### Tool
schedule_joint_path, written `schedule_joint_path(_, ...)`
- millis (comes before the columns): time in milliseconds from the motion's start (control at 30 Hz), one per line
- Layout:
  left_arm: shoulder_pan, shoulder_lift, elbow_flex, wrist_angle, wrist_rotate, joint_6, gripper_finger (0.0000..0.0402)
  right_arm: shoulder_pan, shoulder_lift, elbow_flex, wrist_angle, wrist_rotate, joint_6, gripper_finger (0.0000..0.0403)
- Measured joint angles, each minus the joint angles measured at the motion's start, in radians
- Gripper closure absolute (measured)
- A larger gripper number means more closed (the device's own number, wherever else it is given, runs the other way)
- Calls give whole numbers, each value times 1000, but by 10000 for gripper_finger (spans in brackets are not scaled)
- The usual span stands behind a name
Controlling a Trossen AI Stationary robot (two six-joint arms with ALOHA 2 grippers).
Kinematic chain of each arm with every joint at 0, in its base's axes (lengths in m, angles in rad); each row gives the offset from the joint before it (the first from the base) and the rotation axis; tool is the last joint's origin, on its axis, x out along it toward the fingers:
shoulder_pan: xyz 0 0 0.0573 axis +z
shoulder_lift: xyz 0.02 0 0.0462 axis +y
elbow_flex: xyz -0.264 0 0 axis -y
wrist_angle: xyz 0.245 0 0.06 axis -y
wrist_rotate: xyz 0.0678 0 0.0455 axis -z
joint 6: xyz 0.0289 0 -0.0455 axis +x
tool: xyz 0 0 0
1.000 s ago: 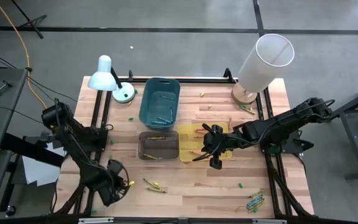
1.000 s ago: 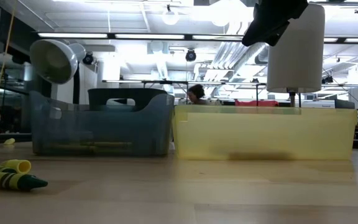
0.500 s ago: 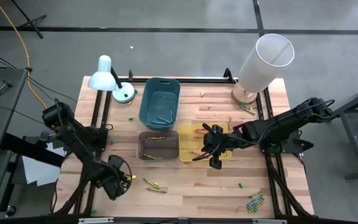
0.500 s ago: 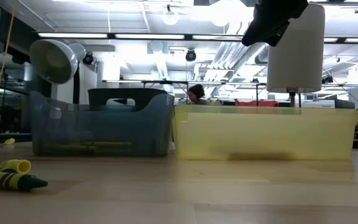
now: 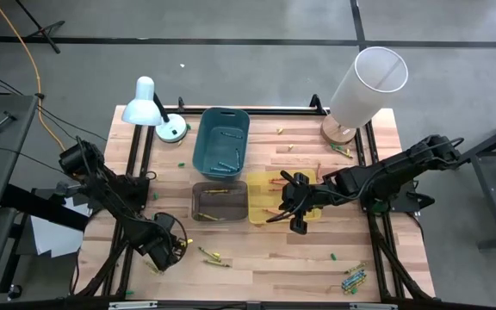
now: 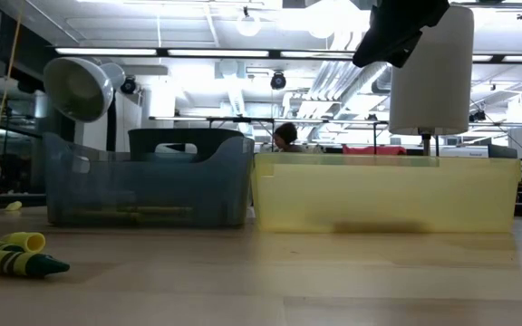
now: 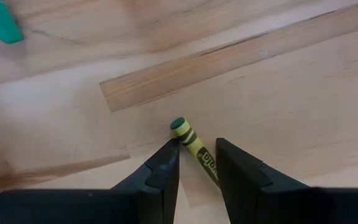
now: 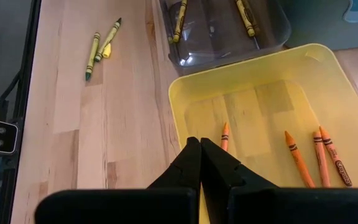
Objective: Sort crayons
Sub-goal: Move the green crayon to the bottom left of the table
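Wooden table (image 5: 265, 258) carries a teal bin (image 5: 221, 138), a grey bin (image 5: 220, 201) and a yellow bin (image 8: 253, 99). Right gripper (image 8: 201, 163) hangs over the yellow bin's near rim, fingers pressed together, holding nothing. Left gripper (image 7: 196, 163) near the table's front left, fingers partly apart with a yellow-green crayon (image 7: 194, 146) between them. Orange crayons (image 8: 319, 155) lie in the yellow bin; others scattered on the table.
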Motion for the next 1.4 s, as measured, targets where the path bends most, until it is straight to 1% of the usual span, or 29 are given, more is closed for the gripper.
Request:
schedule_joint_path(267, -2, 0, -1, -3, 1, 20, 315, 0, 0, 0, 0, 0, -2, 402)
schedule_joint_path(333, -8, 0, -1, -6, -3, 36, 332, 0, 0, 0, 0, 0, -2, 402)
schedule_joint_path(433, -23, -3, -1, -9, -23, 69, 383, 0, 0, 0, 0, 0, -2, 402)
schedule_joint_path(500, -32, -13, -1, -2, -38, 93, 393, 0, 0, 0, 0, 0, -3, 402)
schedule_joint_path(633, -52, -66, 4, -24, -76, 151, 399, 0, 0, 0, 0, 0, -1, 402)
schedule_joint_path(800, -63, -200, 35, -100, -165, 279, 400, 0, 0, 0, 0, 0, -2, 402)
schedule_joint_path(900, -55, -290, 63, -107, -253, 426, 401, 0, 0, 0, 1, 0, 0, 402)
schedule_joint_path(967, -36, -331, 91, -101, -293, 554, 401, 0, 0, 0, 4, 0, -1, 402)
schedule_joint_path(1033, -1, -351, 132, -99, -298, 708, 401, 0, 0, 0, 4, 0, -2, 402)
schedule_joint_path(1100, 47, -347, 181, -98, -278, 875, 401, 0, 0, 0, 6, 0, 0, 402)
schedule_joint_path(1167, 104, -317, 235, -98, -241, 1040, 401, 0, 0, 0, 7, 0, -2, 402)
schedule_joint_path(1267, 180, -228, 323, -99, -174, 1286, 401, 0, 0, 0, 8, 0, -2, 402)
schedule_joint_path(1400, 217, -65, 436, -96, -93, 1638, 401, 0, 0, 0, 8, -4, -4, 402)
